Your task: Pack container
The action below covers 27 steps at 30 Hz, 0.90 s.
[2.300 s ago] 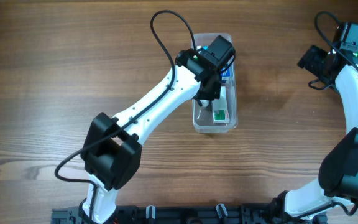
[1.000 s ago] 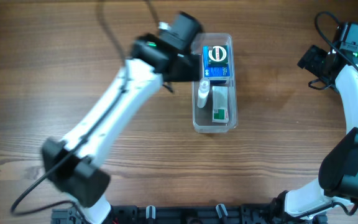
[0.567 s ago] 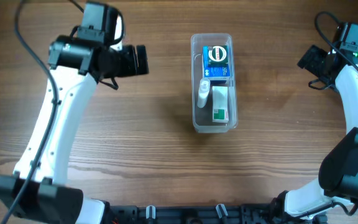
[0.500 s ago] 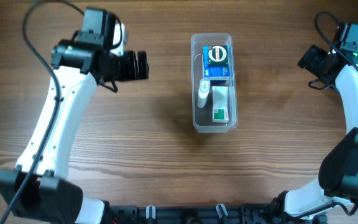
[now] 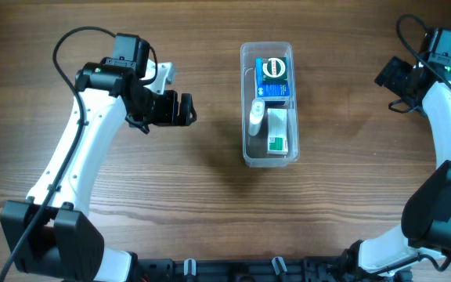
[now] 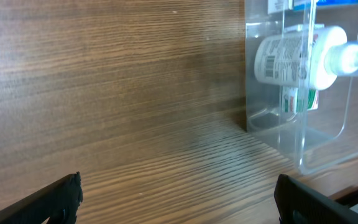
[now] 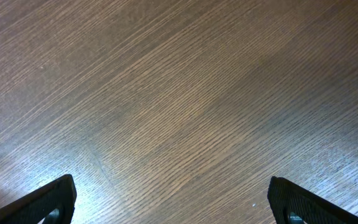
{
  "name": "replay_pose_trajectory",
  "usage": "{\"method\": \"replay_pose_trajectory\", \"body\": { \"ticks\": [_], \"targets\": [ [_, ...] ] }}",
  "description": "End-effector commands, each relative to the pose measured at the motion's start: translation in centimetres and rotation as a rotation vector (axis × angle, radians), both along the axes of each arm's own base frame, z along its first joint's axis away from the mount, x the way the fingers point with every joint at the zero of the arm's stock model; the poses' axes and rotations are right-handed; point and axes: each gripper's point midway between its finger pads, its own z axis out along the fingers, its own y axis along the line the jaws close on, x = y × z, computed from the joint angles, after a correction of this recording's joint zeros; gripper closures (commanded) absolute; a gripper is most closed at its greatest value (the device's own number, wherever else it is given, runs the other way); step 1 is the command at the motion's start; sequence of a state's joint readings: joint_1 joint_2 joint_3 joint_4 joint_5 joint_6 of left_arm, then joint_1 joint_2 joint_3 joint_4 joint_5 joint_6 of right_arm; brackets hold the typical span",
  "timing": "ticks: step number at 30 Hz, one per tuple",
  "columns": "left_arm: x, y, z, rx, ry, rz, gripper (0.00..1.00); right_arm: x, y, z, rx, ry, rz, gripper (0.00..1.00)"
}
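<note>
On the table (image 5: 210, 211), a little toward 1 o'clock from centre in the overhead view, the container (image 5: 270, 160) lies flat with its open top up. Its long axis runs 12 to 6 o'clock, one short end facing each of those directions. The table is dark brown wood with a fine grain running 9 to 3 o'clock, and it fills the background of all three views.

The left arm (image 5: 77, 180) rises from the 7 o'clock edge and bends toward the container. The right arm (image 5: 445, 149) curves up the 3 o'clock edge.

The container is a clear plastic bin with rounded corners and a thick rim. Its wall (image 6: 328, 143) is see-through in the left wrist view. A blue box (image 5: 273, 78) fills its 12 o'clock half. A bottle (image 5: 256, 117) stands upright by the 9 o'clock wall, beside a green box (image 5: 278, 133) in the 6 o'clock half.

The left gripper (image 5: 188, 110) sits at 9 o'clock of the container, well apart from it and pointing toward 3 o'clock. Its fingers (image 6: 48, 202) are spread wide with nothing between them.

The right gripper (image 7: 173, 205) is out near 2 o'clock, well apart from the container. Its fingers (image 7: 42, 202) are also spread wide over bare wood, holding nothing.
</note>
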<state>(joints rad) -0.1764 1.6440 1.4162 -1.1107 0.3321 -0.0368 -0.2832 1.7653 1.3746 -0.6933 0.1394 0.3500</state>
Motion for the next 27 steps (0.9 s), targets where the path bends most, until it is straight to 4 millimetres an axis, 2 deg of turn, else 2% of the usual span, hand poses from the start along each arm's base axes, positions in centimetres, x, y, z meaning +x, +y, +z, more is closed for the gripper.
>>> {"method": "replay_pose_trajectory", "body": {
  "ticks": [1,3,6,11,17,22,27],
  "targets": [
    [-0.6,-1.1,-0.5,-0.015,-0.037,-0.135,0.0,-0.1,-0.1,-0.1,-0.011,0.007,0.002,0.0],
    [-0.3,-1.6,-1.4,-0.034,-0.072,-0.162,0.0,-0.1,-0.1,-0.1,-0.012,0.004,0.002,0.0],
    [0.9,-2.4,-2.2,-0.078,-0.212,-0.171,0.0,-0.1,-0.1,-0.1,-0.011,0.005,0.002,0.0],
    [0.6,-2.6,-1.2,-0.124,-0.477,-0.183,0.0,-0.1,-0.1,-0.1,-0.011,0.005,0.002,0.0],
    [-2.2,-1.6,4.1,-0.188,-0.826,-0.107,0.0,-0.1,-0.1,-0.1,-0.011,0.005,0.002,0.0],
    [-4.8,0.0,5.1,-0.19,-1.048,-0.072,0.0,-0.1,-0.1,-0.1,-0.012,0.005,0.002,0.0],
    [-7.1,1.3,4.0,-0.19,-1.15,-0.043,0.0,-0.1,-0.1,-0.1,-0.012,0.004,0.002,0.0]
  ]
}}
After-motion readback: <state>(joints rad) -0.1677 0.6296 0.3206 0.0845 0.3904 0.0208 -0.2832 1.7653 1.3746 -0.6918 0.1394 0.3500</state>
